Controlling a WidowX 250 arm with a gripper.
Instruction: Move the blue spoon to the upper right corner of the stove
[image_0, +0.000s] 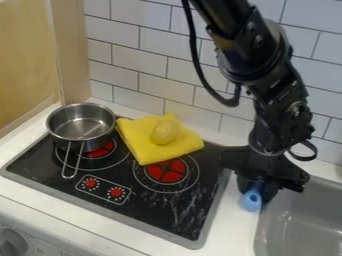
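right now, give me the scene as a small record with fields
blue spoon: at the gripper, not yet on the stove
gripper: low between stove and sink
metal pot: stove's left side, handle toward the front
yellow cloth: on the stove, right of the pot
yellowish rounded item: on the cloth

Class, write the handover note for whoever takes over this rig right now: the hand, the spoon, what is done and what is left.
Hand: at the blue spoon, above the counter strip between stove and sink; grip unclear.
Spoon: off the stove, beside its right edge.
Done: hand is at the spoon; placement not yet made.
Left: get the spoon to the stove's upper right corner and release.
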